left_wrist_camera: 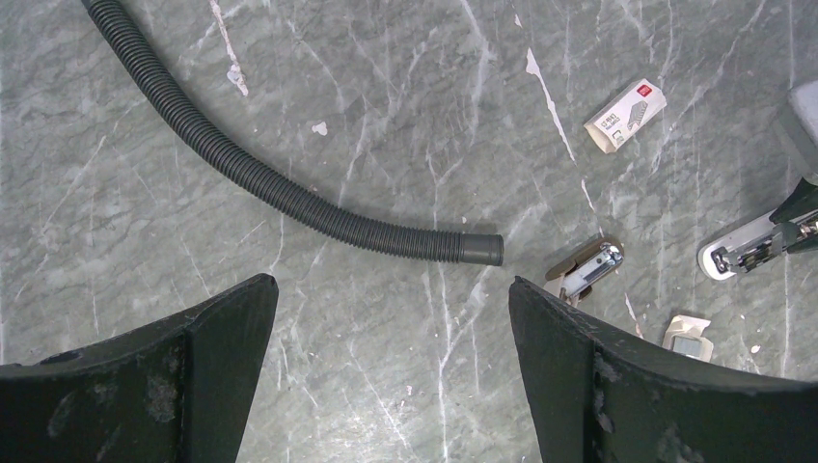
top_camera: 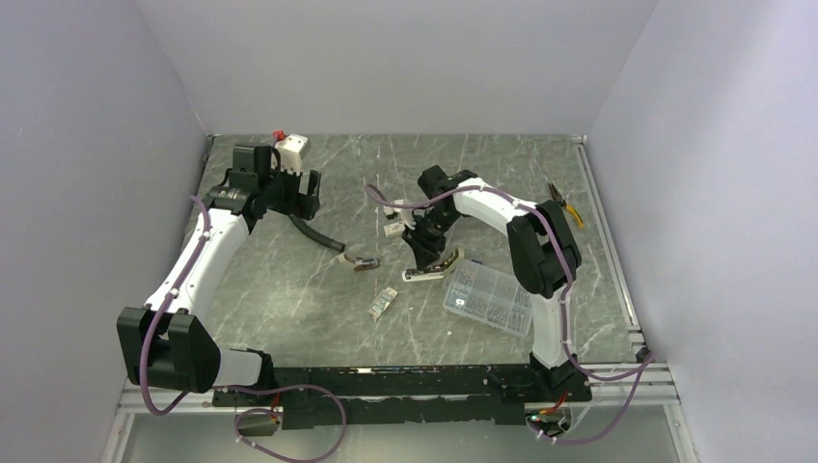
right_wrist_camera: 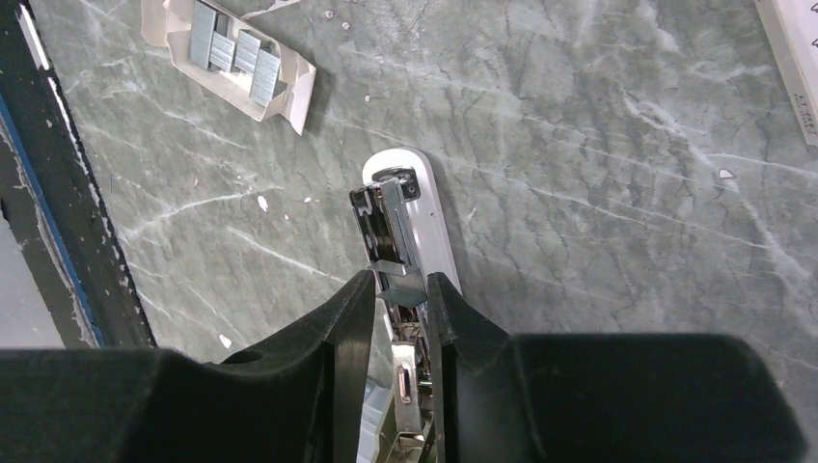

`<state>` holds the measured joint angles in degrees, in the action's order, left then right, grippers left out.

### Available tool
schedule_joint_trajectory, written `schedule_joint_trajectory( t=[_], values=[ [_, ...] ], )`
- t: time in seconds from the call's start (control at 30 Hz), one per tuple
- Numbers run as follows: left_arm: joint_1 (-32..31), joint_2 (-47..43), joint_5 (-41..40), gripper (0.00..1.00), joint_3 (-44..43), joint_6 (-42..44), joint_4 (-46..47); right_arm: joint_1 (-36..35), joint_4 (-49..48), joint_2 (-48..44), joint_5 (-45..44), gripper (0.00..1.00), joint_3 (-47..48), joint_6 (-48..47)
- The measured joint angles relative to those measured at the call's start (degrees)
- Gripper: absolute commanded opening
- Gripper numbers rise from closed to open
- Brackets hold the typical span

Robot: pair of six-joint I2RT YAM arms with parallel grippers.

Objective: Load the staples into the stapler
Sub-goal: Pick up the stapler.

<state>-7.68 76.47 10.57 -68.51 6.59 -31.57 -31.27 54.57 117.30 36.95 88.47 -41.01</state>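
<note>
The right claw (top_camera: 422,258) nips a staple strip over the small olive-grey stapler (top_camera: 424,275) — the left claw (top_camera: 311,193) stands wide open.
Top view: the stapler lies on the grey marbled table (top_camera: 289,289), just beside a clear plastic compartment box (top_camera: 490,297). Left wrist: black fingers (left_wrist_camera: 598,386) spread wide, holding nothing, above a black ribbed hose (left_wrist_camera: 289,193). Right wrist: fingers (right_wrist_camera: 338,338) slightly apart around a staple strip above the stapler's silver metal channel — an open paper tray of staple strips (right_wrist_camera: 231,58) lies near.

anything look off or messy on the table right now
The staple carton lies torn open with its strips exposed, near the stapler, over which the right gripper holds a staple strip. A black corrugated hose also lies loose, unrelated to stapling.
</note>
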Motion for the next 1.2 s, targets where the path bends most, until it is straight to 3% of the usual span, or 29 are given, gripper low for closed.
schedule_joint_trajectory(
  t=[1.0, 1.2],
  values=[
    [0.0, 0.5, 0.2, 0.95, 0.0, 0.3, -0.1, 0.9, 1.8, 0.9, 2.7, 0.09, 1.9, -0.2],
    [0.1, 3.0, 9.7, 0.95, -2.0, 2.1, -2.0, 1.9, 1.8, -0.1, 5.6, 0.08, 2.5, 0.1]
  ],
)
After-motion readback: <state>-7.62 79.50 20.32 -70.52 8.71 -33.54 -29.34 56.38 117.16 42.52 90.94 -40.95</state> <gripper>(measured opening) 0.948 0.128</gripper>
